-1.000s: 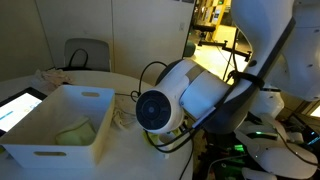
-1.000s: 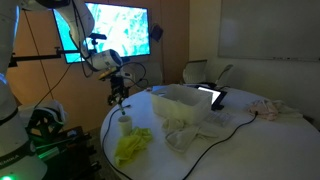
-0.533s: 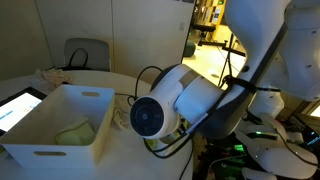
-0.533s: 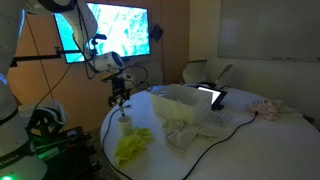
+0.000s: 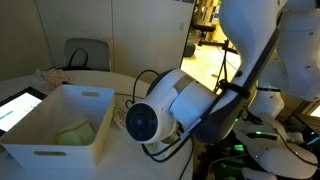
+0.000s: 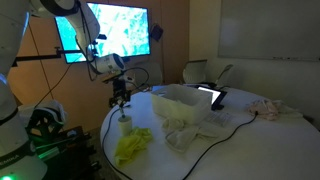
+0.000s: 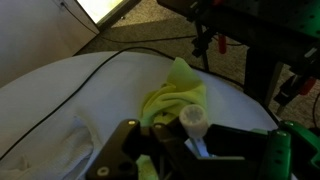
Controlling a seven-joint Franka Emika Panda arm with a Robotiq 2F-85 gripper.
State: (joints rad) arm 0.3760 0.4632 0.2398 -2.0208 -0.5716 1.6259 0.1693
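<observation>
The gripper (image 6: 121, 102) was seen hung over the round table (image 6: 250, 145), close to the table's edge by the arm's base. Its dark metal jaws were drawn almost together. Directly beneath it a white cup (image 6: 125, 124), small and cylindrical, was stood upright on the smooth pale tabletop. In the wrist view the end of a thin, pen-like thing was shown right at the blocky black fingers (image 7: 130, 140). Whether the pen-like thing was pinched by them or merely stood below them could not be told.

Just beside the cup, nearer the table's edge, a yellow cloth (image 6: 131, 147) was spread in a soft, crumpled heap. Its folds were seen again in the wrist view behind the pen-like thing. A white cloth (image 6: 186, 130), thin and rumpled, was bunched further in toward the middle of the table. Behind it, a rectangular bin (image 6: 178, 96) of white plastic with straight walls was set. A pale cloth (image 5: 75, 132) was seen wadded inside that bin.

A flat tablet (image 6: 213, 97) with a lit screen was laid beside the bin. A thin black cable (image 7: 90, 75) was run in a loose curve across the tabletop. Near the far edge, well apart from the cup, a pink cloth (image 6: 268, 110) was left in a low lump. The arm (image 5: 185, 95) was made up of glossy white rounded shells, with a dark circular cap on one joint.
</observation>
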